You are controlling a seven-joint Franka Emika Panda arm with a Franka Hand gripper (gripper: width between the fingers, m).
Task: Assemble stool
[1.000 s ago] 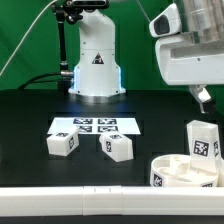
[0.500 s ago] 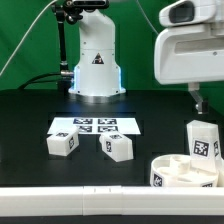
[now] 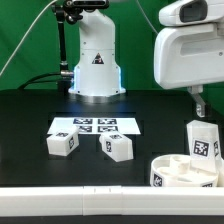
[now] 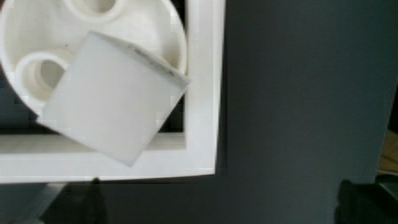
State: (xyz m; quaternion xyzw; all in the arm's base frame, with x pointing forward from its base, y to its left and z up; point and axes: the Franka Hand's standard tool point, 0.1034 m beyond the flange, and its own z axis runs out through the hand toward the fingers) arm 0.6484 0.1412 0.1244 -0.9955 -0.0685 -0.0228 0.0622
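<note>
The stool's round white seat (image 3: 186, 171) lies at the exterior view's lower right, and its holed top fills part of the wrist view (image 4: 98, 35). One tagged leg (image 3: 203, 139) stands upright in the seat and shows tilted in the wrist view (image 4: 111, 100). Two more legs (image 3: 63, 143) (image 3: 117, 148) lie in front of the marker board. My gripper (image 3: 199, 108) hangs above the upright leg, apart from it. In the wrist view its dark fingertips (image 4: 79, 205) frame the gripper (image 4: 222, 205), open with nothing between them.
The marker board (image 3: 95, 126) lies mid-table before the robot base (image 3: 96, 70). A long white bar (image 3: 70, 198) runs along the front edge, and white bars (image 4: 205, 110) form a corner around the seat.
The hand has straightened from a tilt and shifted slightly toward the exterior view's left, then kept turning. The jaws stayed open and no part moved.
</note>
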